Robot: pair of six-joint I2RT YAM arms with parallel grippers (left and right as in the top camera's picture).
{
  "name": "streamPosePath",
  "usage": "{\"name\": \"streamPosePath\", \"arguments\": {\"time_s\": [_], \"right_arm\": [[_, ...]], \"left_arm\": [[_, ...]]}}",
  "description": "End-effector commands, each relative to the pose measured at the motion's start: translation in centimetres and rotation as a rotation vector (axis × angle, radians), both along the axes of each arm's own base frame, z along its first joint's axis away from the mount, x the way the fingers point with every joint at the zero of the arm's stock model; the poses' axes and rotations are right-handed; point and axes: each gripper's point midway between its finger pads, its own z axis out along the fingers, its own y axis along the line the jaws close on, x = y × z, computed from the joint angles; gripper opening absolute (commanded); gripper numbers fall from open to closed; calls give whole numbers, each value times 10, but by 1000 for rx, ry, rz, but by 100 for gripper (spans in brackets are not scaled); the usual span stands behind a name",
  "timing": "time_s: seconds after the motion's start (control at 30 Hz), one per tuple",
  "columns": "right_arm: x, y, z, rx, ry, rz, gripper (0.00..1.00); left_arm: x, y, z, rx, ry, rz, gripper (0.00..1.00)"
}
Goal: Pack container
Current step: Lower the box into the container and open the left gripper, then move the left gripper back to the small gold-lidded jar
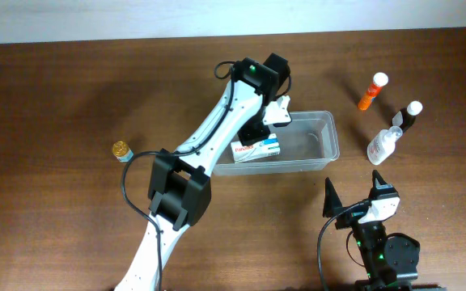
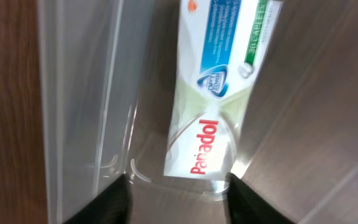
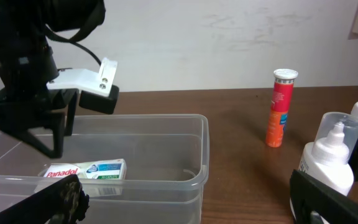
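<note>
The container [image 1: 324, 139] is a long clear plastic tub in the middle of the table. A white, blue and green Panadol box [image 1: 256, 149] lies flat on its floor at the left end. My left gripper [image 1: 260, 129] hangs inside the tub just above the box. In the left wrist view the box [image 2: 213, 93] lies beyond my fingertips [image 2: 118, 202], which stand apart with nothing between them, so the gripper [image 2: 179, 202] is open. My right gripper [image 1: 354, 194] is open and empty near the front edge, facing the tub [image 3: 201, 143] and the box [image 3: 86, 170].
At the right stand an orange tube [image 1: 370, 91], a dark bottle with a white cap [image 1: 409, 117] and a white spray bottle [image 1: 383, 145]. A small jar with a gold lid [image 1: 120, 150] stands at the left. The left arm reaches diagonally over the table.
</note>
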Motion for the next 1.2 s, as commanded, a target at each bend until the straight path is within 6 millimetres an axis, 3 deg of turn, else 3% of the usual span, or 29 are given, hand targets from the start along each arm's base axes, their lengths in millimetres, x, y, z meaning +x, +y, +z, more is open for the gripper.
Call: {"name": "streamPosePath", "arguments": {"time_s": [0.0, 0.17, 0.2, 0.23, 0.33, 0.43, 0.5, 0.6, 0.67, 0.73, 0.83, 0.9, 1.03, 1.07, 1.17], "right_arm": [[-1, 4, -2, 6, 6, 18, 98], [-1, 4, -2, 7, 6, 17, 98], [-1, 4, -2, 6, 6, 18, 98], [-1, 4, -2, 6, 6, 18, 98], [-1, 4, -2, 7, 6, 17, 98], [-1, 4, -2, 7, 6, 17, 98], [-1, 4, -2, 6, 6, 18, 98], [-1, 4, -2, 7, 6, 17, 98], [-1, 4, -2, 7, 6, 17, 98], [-1, 4, -2, 7, 6, 17, 98], [-1, 4, -2, 6, 6, 18, 98], [-1, 4, -2, 7, 6, 17, 98], [-1, 4, -2, 6, 6, 18, 98], [-1, 4, -2, 7, 6, 17, 98], [-1, 4, -2, 7, 6, 17, 98]], "left_arm": [[-4, -23, 27, -55, -57, 38, 39], [-5, -38, 85, -155, -155, 110, 41], [-5, -38, 97, -177, -176, 128, 56], [-5, -38, 108, -196, -193, 140, 62], [0, -25, 141, -241, -261, 222, 65], [10, 6, 178, -260, -364, 373, 66], [17, 44, 219, -306, -461, 533, 70], [14, 82, 257, -390, -510, 707, 82], [6, 106, 275, -431, -517, 778, 87], [-3, 132, 287, -445, -526, 856, 99], [-22, 182, 293, -413, -527, 986, 99], [-36, 216, 284, -370, -503, 1095, 99], [-61, 259, 248, -283, -384, 1232, 99], [-66, 274, 228, -244, -329, 1284, 99], [-63, 280, 199, -254, -233, 1336, 99]]}}
